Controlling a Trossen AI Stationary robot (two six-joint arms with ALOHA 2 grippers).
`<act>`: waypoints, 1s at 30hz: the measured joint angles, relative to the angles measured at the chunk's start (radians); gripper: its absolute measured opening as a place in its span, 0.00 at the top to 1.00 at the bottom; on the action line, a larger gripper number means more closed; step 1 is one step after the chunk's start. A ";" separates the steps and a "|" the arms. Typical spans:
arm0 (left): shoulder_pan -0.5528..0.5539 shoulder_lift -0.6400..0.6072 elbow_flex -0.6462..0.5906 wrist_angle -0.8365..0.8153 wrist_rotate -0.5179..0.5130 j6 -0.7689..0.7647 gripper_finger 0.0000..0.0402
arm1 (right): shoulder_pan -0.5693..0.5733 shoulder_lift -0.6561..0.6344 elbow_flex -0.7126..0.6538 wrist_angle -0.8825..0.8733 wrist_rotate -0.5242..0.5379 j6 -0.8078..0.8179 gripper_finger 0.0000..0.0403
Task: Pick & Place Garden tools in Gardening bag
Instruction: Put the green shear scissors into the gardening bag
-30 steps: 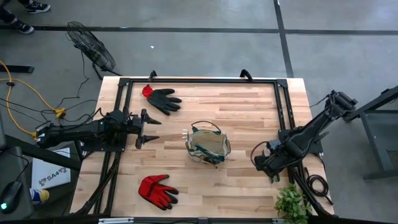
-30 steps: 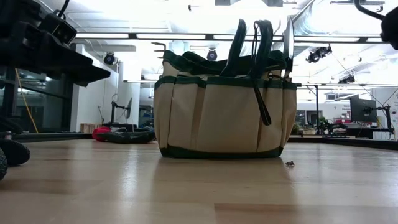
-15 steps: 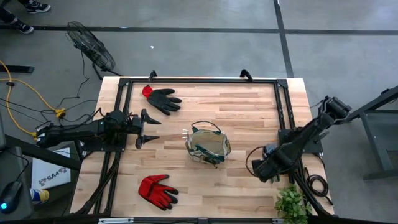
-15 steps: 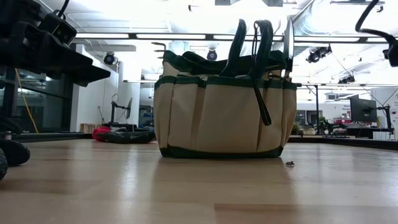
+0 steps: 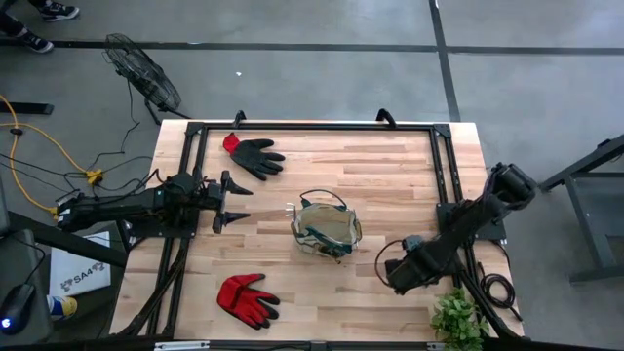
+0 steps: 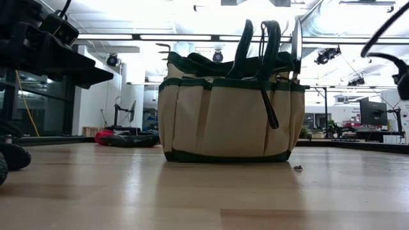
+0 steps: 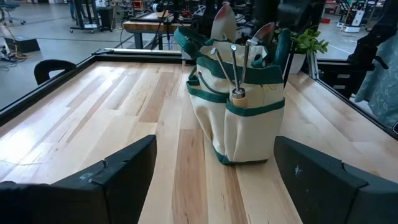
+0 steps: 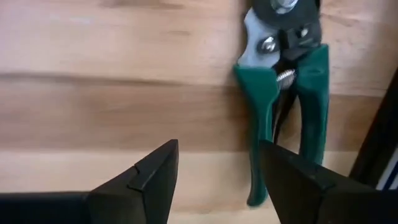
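The gardening bag [image 5: 327, 230] stands upright mid-table, olive-tan with a green rim. A fork [image 7: 236, 65] sticks up out of its outer pocket, and trowel blades [image 7: 224, 22] rise from inside. A green-handled pruner [image 8: 286, 93] lies flat on the wood near the right edge. My right gripper [image 8: 217, 168] hangs open above it, pointing down, with the pruner's handles just off to one finger's side. A black-and-red glove [image 5: 255, 154] lies at the far left and a red glove [image 5: 249, 297] at the near left. My left gripper [image 5: 229, 200] waits open at the left, facing the bag.
A leafy plant [image 5: 458, 317] stands at the near right corner, close to my right arm. A black frame rail [image 5: 444, 185] runs along the table's right side beside the pruner. Bare wood lies between the bag and my right gripper.
My right gripper has gone down toward the table and shifted toward the near edge and a little toward the bag. Bag, gloves and left arm have kept still.
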 joint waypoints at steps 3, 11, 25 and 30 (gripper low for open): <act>0.000 0.000 0.000 0.000 0.000 0.000 0.20 | 0.000 0.025 0.000 -0.009 -0.014 0.018 0.47; 0.000 0.000 0.000 0.001 0.000 0.000 0.20 | 0.000 0.028 0.000 -0.024 -0.055 -0.005 0.47; 0.000 0.000 0.000 0.001 0.000 0.000 0.20 | 0.000 -0.024 0.000 -0.099 -0.055 -0.259 0.47; 0.000 0.000 0.000 0.002 0.001 0.000 0.20 | 0.014 -0.024 0.000 -0.093 -0.073 -0.280 0.47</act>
